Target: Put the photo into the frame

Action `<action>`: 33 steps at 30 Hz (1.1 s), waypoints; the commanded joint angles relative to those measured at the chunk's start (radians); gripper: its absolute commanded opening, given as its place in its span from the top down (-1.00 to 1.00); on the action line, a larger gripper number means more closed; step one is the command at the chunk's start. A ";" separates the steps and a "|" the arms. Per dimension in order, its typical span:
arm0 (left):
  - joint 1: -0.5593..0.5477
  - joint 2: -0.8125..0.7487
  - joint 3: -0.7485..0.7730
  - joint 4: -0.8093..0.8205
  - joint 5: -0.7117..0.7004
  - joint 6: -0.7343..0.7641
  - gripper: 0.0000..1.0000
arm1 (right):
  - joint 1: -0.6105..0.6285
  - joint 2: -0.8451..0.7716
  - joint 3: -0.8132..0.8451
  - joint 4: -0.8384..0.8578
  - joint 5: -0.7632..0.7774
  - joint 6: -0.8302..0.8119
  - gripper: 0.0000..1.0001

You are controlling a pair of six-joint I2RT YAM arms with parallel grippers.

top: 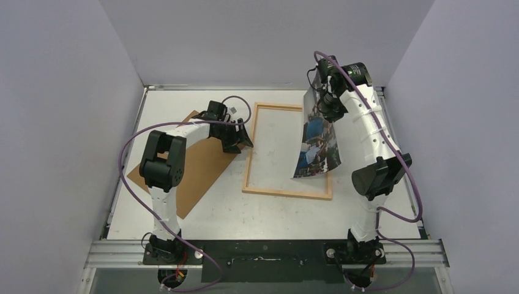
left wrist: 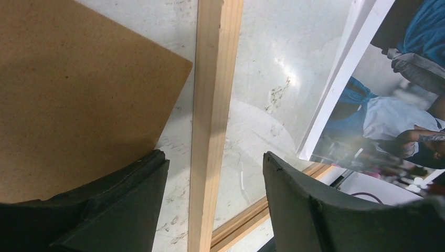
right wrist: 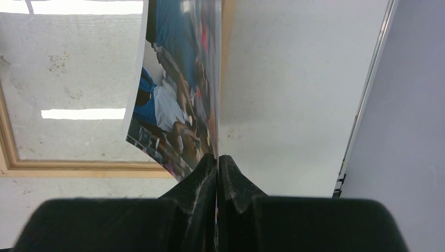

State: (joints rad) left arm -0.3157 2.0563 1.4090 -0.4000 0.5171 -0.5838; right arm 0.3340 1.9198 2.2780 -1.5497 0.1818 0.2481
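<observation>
The board (top: 199, 166) lies left of the frame (top: 287, 193), the photo (top: 318, 144) apparently over its right bar.

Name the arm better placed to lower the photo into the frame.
Right. The right gripper is shut on the photo, hanging tilted over the frame; the left gripper stands open astride the frame's left bar.

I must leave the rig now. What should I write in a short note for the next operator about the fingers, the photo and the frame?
Left gripper: fingers open, astride the left bar of the frame, not gripping it.
Right gripper: shut on the edge of the photo, holding it raised.
Photo: curled, hanging above the frame's right side.
Frame: flat on the table; brown board lies to its left.
Done: photo lifted.
To do: lay the photo flat inside the frame.
</observation>
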 commanded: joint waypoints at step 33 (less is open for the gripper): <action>-0.042 -0.014 0.063 -0.116 -0.121 0.135 -0.09 | -0.112 -0.156 0.063 -0.141 -0.234 0.208 1.00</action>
State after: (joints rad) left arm -0.3538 2.0777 1.4391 -0.4286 0.4267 -0.5007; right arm 0.2234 1.7603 2.2944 -1.5730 -0.0933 0.4324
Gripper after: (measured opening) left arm 0.546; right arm 0.026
